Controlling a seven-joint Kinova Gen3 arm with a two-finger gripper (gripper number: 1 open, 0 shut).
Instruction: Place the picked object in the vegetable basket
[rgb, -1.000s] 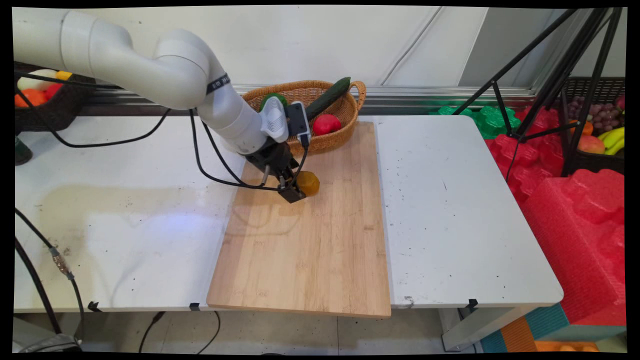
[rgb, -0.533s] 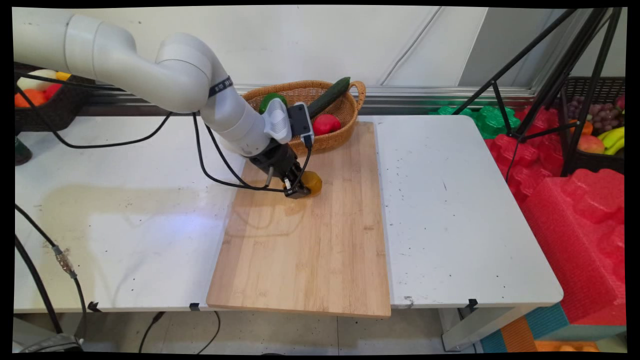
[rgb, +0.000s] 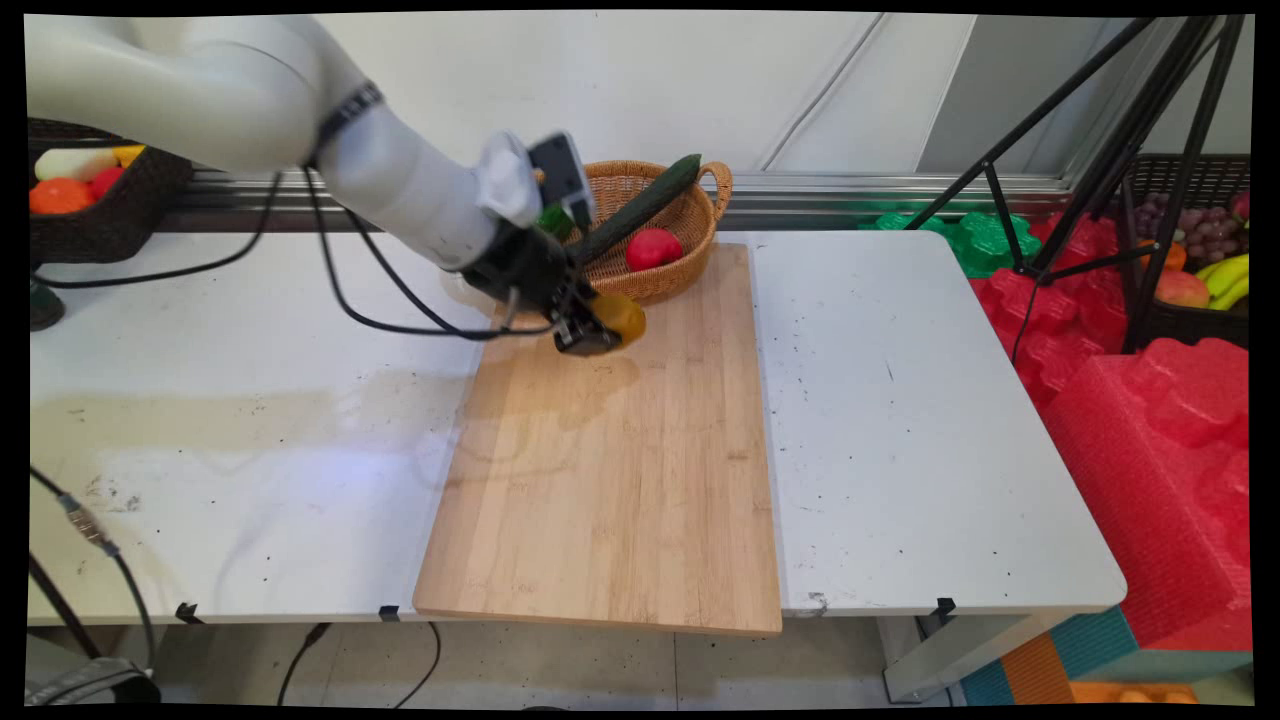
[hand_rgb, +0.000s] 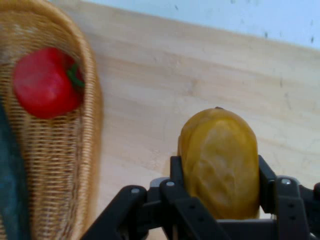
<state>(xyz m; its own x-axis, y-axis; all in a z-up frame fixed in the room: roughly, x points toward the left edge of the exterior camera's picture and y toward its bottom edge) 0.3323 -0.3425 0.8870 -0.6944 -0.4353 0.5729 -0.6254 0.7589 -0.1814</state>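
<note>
My gripper is shut on a yellow-orange fruit, oval and a little wrinkled. It hangs above the far end of the wooden cutting board, just in front of the wicker basket. The basket holds a red fruit, a long dark green cucumber and a green item partly hidden behind my hand. In the hand view the two fingers press on the fruit's left and right sides.
The board lies across a white table. A dark basket of fruit stands at the far left. Red foam blocks, a black tripod and a crate of fruit stand to the right.
The gripper has risen off the board with the yellow-orange fruit in it and drawn back toward the basket. The arm has lifted with it.
</note>
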